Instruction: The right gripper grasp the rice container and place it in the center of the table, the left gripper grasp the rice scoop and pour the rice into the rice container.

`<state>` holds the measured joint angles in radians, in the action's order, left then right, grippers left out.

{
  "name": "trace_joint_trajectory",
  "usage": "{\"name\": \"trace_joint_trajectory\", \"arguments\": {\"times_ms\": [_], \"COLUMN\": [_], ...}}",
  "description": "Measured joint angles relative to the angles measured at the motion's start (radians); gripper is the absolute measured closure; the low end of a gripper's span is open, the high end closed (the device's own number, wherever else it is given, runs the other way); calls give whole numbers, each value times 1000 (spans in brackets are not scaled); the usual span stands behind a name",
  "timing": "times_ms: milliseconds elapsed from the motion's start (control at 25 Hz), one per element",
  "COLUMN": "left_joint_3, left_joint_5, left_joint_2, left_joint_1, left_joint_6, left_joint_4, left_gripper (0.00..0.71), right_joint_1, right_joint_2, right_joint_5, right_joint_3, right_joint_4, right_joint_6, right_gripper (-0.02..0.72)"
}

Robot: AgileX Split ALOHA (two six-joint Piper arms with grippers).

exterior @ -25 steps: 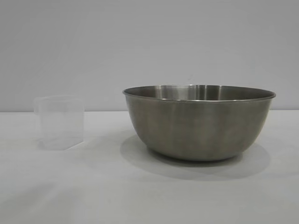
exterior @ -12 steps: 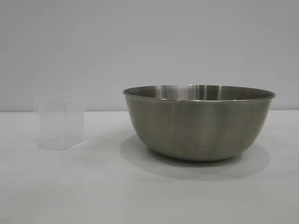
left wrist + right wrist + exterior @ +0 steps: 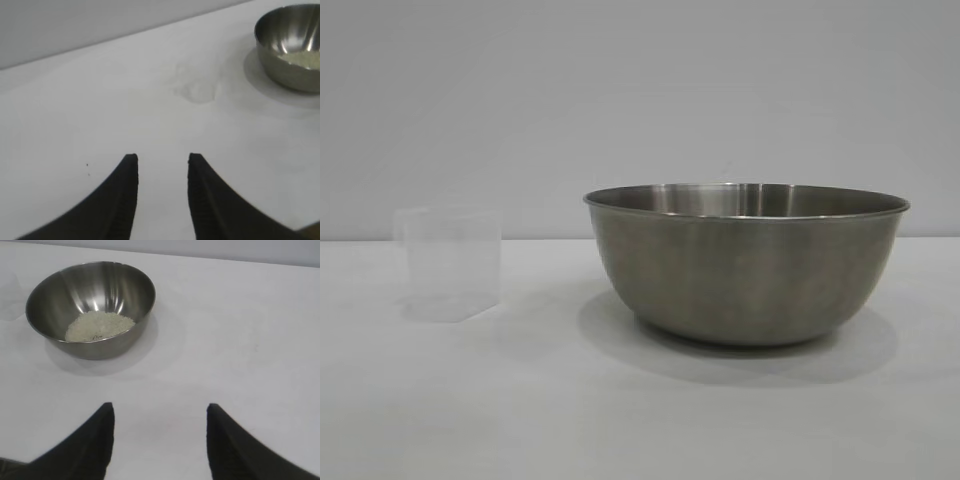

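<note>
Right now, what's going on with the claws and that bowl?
Left gripper open, right gripper open, both clear. Rice in rice container. Rice scoop standing alone.

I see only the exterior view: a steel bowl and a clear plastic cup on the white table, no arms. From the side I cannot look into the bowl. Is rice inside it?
Observer: Yes. The right wrist view shows a patch of off-white rice on the bottom of the round stainless-steel bowl.
Operator: Where is the right hand?
Observer: The black two-fingered right hand is open over bare white table, well apart from the bowl.
Operator: And the left hand?
Observer: The black left hand is open too, holding nothing; the small clear plastic cup stands apart from it on the cloth.
</note>
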<state>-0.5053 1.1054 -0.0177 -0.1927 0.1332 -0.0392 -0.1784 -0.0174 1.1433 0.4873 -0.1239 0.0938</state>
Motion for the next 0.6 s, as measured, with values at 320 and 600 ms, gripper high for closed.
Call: {"name": "trace_joint_trajectory", "arguments": {"times_ms": [320, 600], "left_joint_3": [14, 14], "left_joint_5": [16, 16], "left_joint_2": [-1, -1], "left_joint_1": [0, 0], "left_joint_6": [-9, -109], "left_joint_4": [-18, 46], "left_gripper": [506, 506], "right_joint_1": [0, 0], "right_joint_2": [0, 0], "right_joint_5": [0, 0], "right_joint_3": [0, 0], "right_joint_4": [0, 0], "right_joint_6": [0, 0], "right_gripper": [316, 316]}}
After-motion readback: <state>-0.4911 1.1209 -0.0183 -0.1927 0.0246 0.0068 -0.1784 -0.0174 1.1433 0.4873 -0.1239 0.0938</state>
